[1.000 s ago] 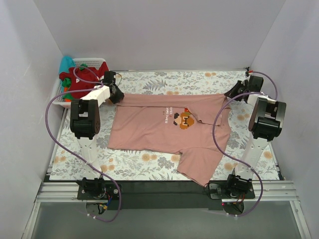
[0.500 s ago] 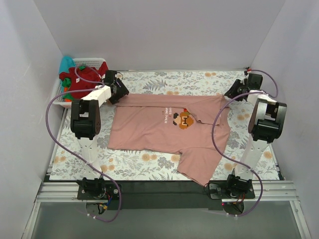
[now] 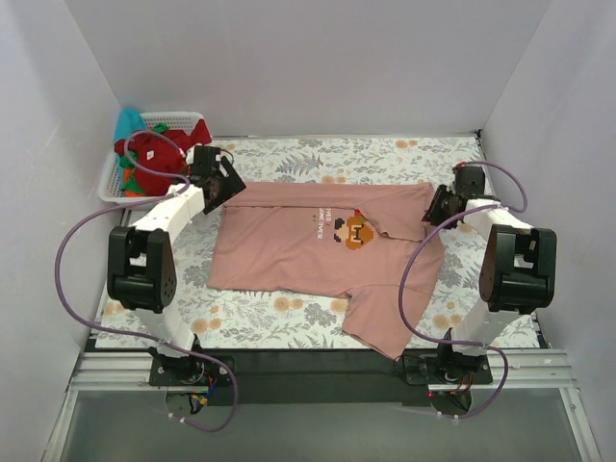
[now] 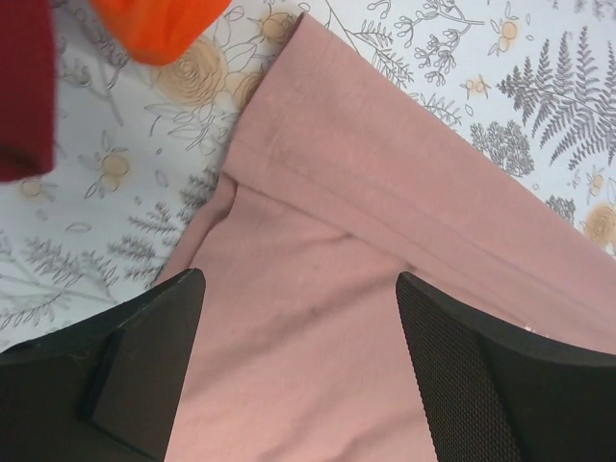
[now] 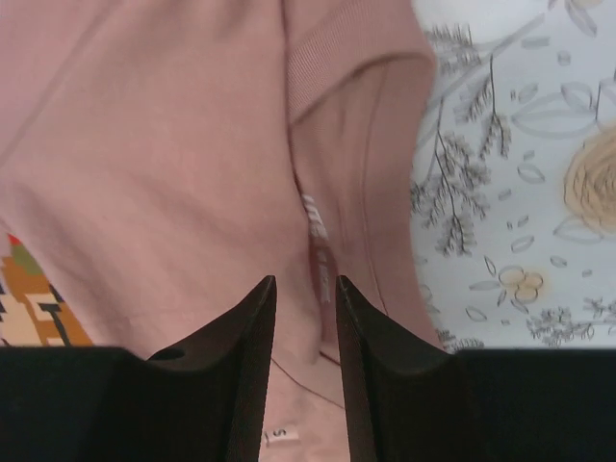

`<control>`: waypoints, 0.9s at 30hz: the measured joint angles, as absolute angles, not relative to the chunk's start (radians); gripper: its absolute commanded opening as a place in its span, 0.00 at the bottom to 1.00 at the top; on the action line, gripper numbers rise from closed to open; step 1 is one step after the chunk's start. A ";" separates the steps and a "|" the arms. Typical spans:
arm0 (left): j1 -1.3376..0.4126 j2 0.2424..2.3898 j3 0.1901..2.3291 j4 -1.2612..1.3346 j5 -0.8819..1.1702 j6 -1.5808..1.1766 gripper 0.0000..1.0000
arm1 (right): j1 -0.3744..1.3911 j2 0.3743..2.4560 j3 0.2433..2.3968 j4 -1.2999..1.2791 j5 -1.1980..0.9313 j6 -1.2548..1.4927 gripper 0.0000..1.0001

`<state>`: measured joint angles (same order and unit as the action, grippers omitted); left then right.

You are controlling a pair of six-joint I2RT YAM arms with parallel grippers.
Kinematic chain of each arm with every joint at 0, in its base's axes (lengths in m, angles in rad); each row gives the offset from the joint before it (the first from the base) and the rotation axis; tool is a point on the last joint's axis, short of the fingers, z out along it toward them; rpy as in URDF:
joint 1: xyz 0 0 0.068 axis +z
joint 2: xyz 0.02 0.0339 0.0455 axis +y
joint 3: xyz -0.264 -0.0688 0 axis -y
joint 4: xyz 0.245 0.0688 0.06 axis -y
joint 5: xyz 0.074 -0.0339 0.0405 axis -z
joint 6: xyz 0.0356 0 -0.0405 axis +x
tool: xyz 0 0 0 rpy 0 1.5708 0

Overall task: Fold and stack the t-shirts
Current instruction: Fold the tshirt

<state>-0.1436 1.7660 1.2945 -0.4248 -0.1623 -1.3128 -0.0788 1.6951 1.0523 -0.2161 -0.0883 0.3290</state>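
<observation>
A dusty-pink t-shirt with a pixel-art print lies spread on the floral cloth, one sleeve reaching toward the near edge. My left gripper hovers over its far-left corner. In the left wrist view the gripper is open wide, with pink fabric lying flat beneath it. My right gripper is over the far-right shoulder. Its fingers stand a narrow gap apart above the pink collar area, holding nothing. Dark red and teal t-shirts sit in the basket. An orange one shows beside the left gripper.
The white slatted basket stands at the far-left corner. The floral table cloth covers the table, and white walls close in on three sides. Purple cables loop from both arms over the table's edges.
Both grippers have opened and let go of the pink shirt's far edge. The left arm has swung out to the left, and the right gripper has come nearer, over the shoulder.
</observation>
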 measured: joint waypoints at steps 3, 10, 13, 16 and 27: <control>-0.149 1.669 1.208 -0.418 -0.178 -1.314 0.80 | -0.084 1.695 1.016 -0.239 -0.091 0.337 0.38; -0.173 1.504 0.968 -0.404 -0.193 -1.311 0.80 | -0.085 1.695 0.995 -0.238 -0.113 0.345 0.34; -0.182 1.473 0.907 -0.400 -0.197 -1.306 0.80 | -0.085 1.695 0.980 -0.235 -0.123 0.350 0.34; -0.189 1.471 0.883 -0.390 -0.202 -1.303 0.80 | -0.085 1.695 0.965 -0.236 -0.130 0.357 0.27; -0.192 1.471 0.873 -0.351 -0.244 -1.287 0.76 | -0.085 1.640 0.958 -0.264 -0.139 0.380 0.01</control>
